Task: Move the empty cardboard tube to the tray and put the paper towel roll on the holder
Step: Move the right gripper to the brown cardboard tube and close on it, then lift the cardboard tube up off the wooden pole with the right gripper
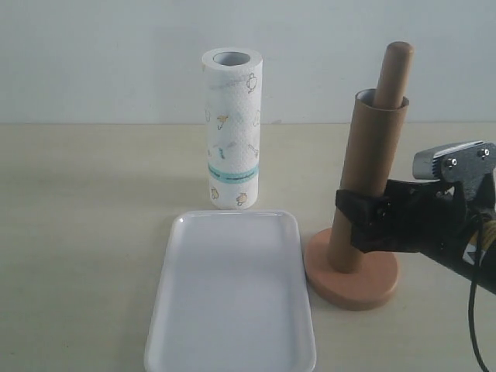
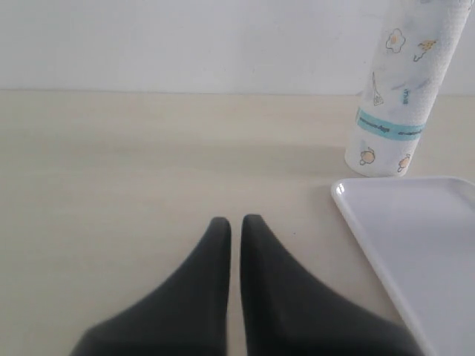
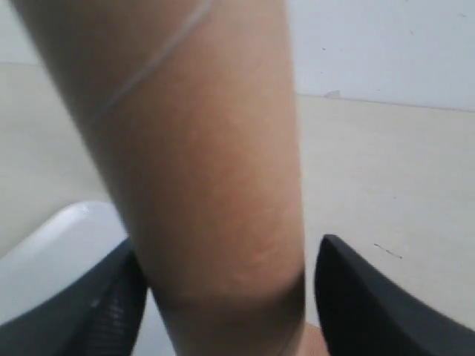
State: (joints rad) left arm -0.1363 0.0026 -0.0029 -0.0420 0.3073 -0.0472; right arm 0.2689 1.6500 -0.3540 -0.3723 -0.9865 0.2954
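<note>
The exterior camera looks from slightly above across the bench (image 1: 70, 232) toward the pale wall (image 1: 93, 54). My left wrist camera sits low behind my left end effector (image 2: 235, 222), facing that same wall; it shares the paper towel roll (image 2: 401, 96) and a corner of the tray (image 2: 415, 252) with the exterior view. My right wrist camera is very close to the empty cardboard tube (image 3: 208, 163), which fills most of its picture, with the tray's rim at its edge.
</note>
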